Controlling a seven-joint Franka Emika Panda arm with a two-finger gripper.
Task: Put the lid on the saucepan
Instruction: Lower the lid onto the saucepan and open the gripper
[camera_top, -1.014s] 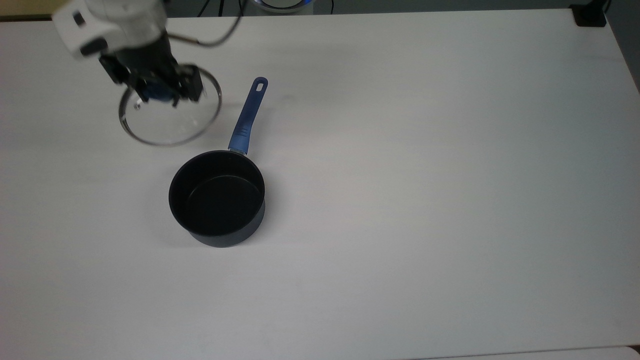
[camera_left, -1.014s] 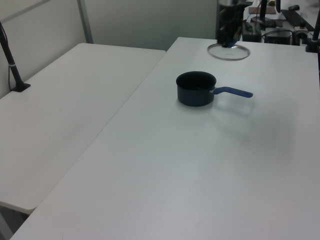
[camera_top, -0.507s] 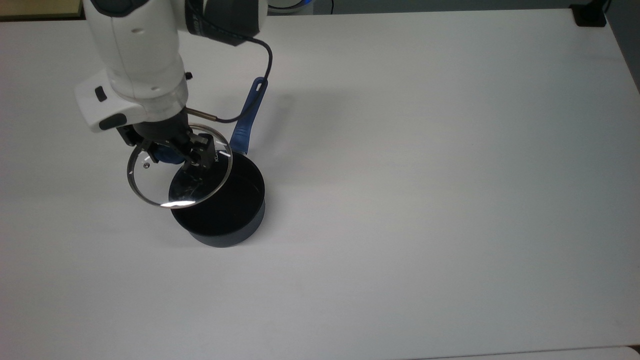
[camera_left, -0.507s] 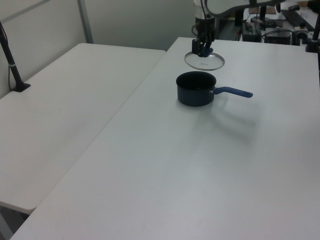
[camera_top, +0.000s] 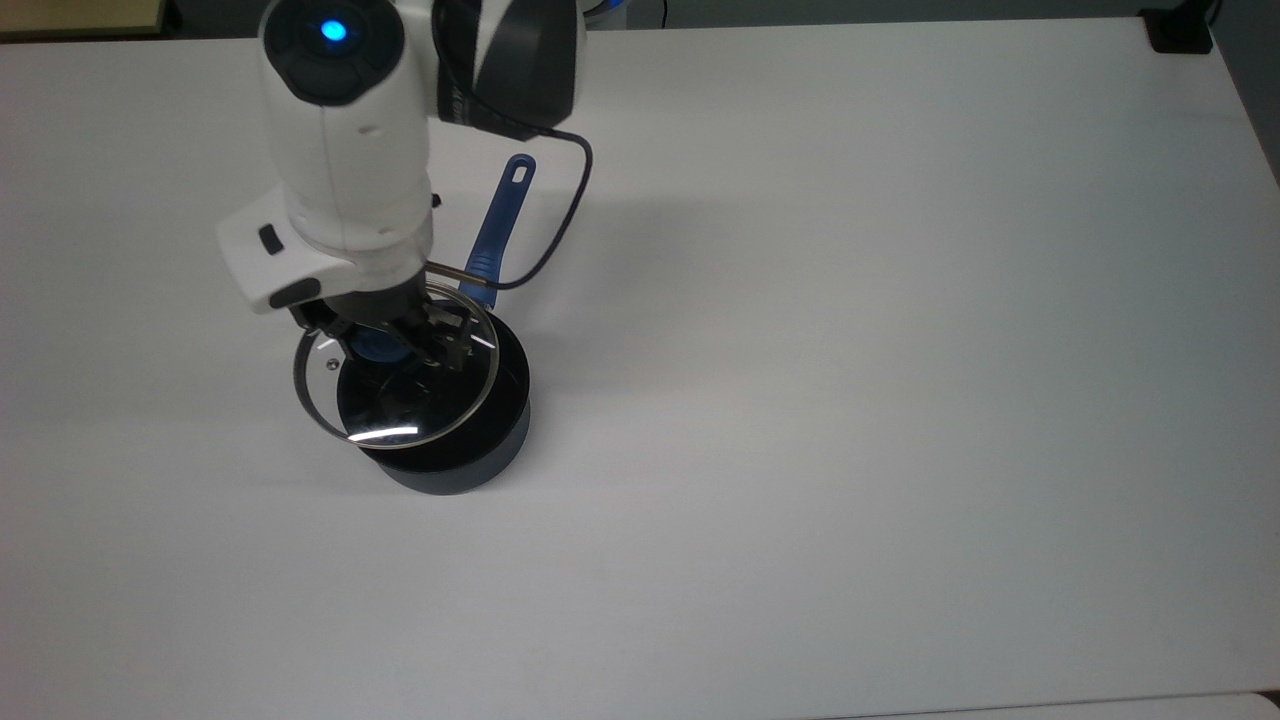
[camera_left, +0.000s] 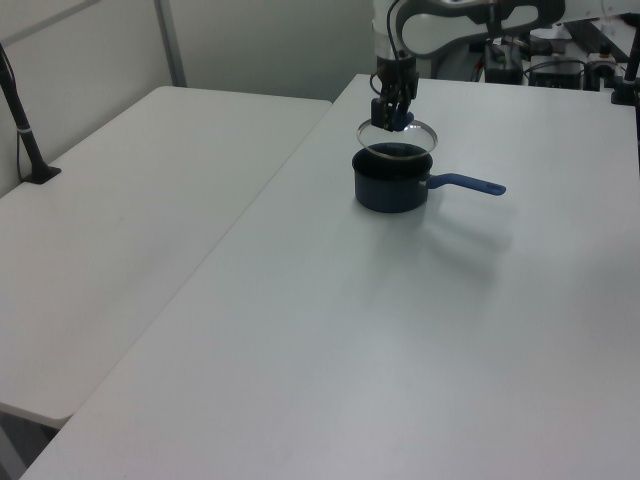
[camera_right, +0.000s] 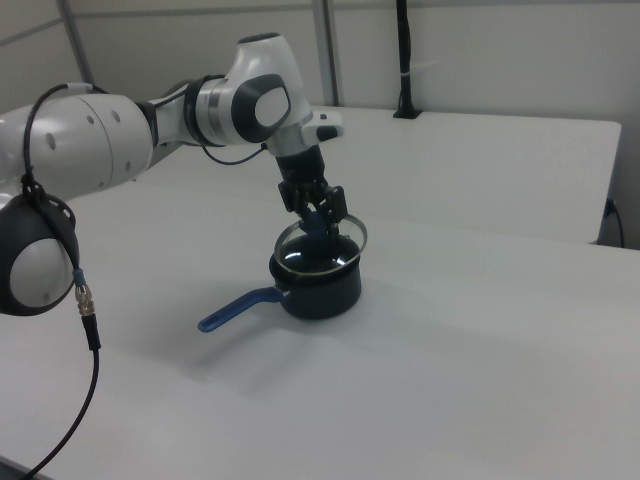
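The saucepan (camera_top: 480, 445) (camera_left: 390, 190) (camera_right: 325, 290) stands on the white table, black inside, its long blue handle (camera_top: 497, 232) (camera_left: 470, 184) (camera_right: 235, 310) pointing to the top view's upper edge. The lid (camera_top: 400, 410) (camera_left: 397, 134) (camera_right: 345, 232), a clear glass disc with a metal rim, hangs just above the pan and overlaps most of its mouth, offset toward the top view's left. My gripper (camera_top: 385, 340) (camera_left: 395, 112) (camera_right: 318, 215) is shut on the lid's blue centre knob (camera_top: 375, 345), coming down from above.
The white table (camera_top: 850, 350) stretches wide to the top view's right and front. A second white table (camera_left: 130, 220) adjoins in the left view's left. A black cable (camera_top: 560, 220) loops from the arm over the pan's handle.
My arm carried the lid from beside the handle's far end toward the pan, and it now hangs over most of the pan's mouth. The saucepan stayed in place.
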